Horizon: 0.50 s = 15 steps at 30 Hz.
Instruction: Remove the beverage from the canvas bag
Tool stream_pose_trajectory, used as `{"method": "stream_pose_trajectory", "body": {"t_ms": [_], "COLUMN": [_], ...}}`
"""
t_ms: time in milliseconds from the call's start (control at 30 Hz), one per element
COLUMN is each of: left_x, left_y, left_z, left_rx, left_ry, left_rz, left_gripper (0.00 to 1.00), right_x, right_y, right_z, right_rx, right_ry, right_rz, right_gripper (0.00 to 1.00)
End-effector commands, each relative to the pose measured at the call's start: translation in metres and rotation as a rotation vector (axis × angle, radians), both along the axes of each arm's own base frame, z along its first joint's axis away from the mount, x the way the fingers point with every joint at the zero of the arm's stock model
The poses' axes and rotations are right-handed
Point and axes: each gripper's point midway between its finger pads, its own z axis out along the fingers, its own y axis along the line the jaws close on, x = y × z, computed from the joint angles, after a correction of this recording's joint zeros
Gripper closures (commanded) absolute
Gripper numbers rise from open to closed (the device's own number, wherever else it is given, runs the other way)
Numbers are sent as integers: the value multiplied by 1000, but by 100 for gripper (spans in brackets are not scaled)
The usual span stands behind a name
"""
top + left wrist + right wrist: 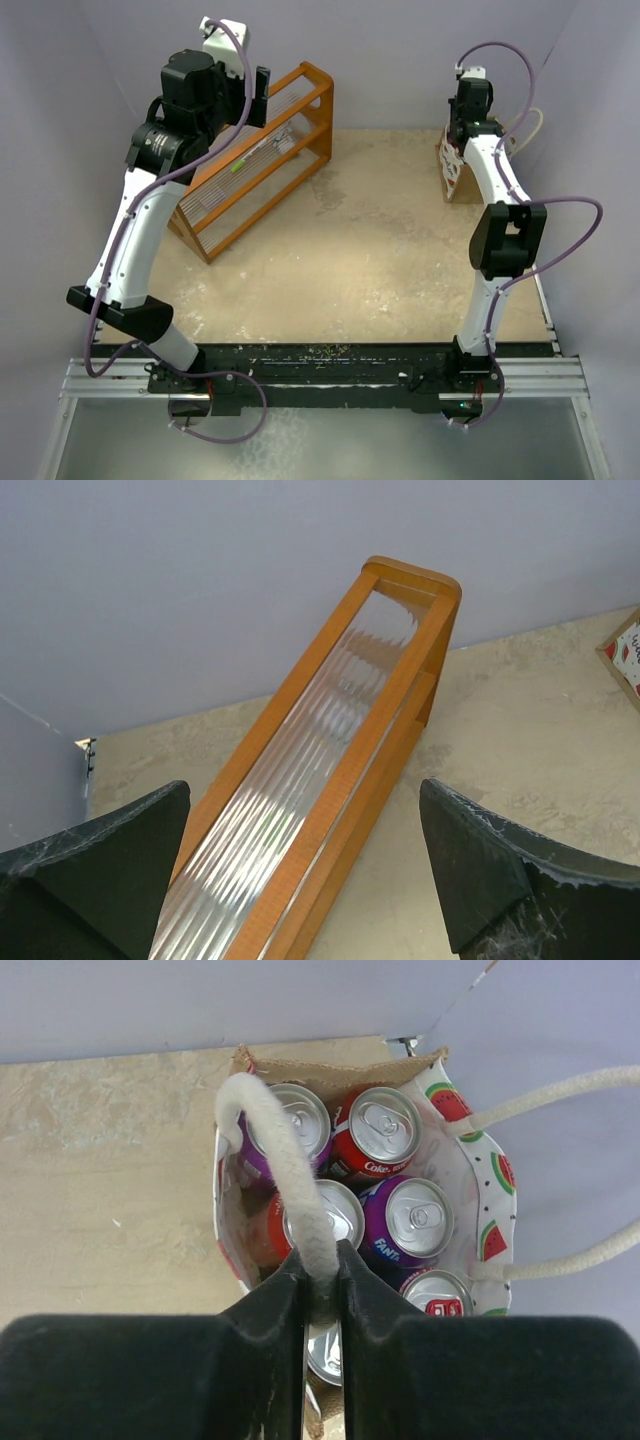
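The bag is tan on its sides, with a white outer face printed with red-and-green watermelon slices. Its handle is cream rope. The cans have silver tops; among them are a red Coke can, a purple Fanta can, and a second purple can. The rack is orange wood framing clear ribbed panels. The table is mottled beige. The right end effector and left end effector are black. The arms have white links, black joints and purple cables.

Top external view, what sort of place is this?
Likely a robot lab test cell: blank grey walls box in a scuffed table, two arms bolt to an aluminium rail, plus props: an orange wooden rack and a canvas bag of soda cans.
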Motion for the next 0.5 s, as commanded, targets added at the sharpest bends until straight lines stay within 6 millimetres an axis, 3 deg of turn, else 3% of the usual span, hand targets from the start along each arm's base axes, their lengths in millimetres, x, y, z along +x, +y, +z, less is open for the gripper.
{"method": "stream_pose_trajectory", "body": {"t_ms": [0, 100, 467], "left_x": [6, 5, -22], "left_y": [-2, -1, 16], "left_z": [30, 27, 29], "left_rx": [-7, -1, 8], "left_ry": [-103, -99, -85], "left_rz": [0, -2, 23], "left_gripper": [1, 1, 1], "right_x": [7, 6, 3], "right_y": [0, 2, 24], "right_z": [33, 33, 34], "right_rx": [-29, -28, 41], "right_ry": [-74, -68, -43], "right_rz": [29, 46, 127], "right_gripper": [90, 100, 100]}}
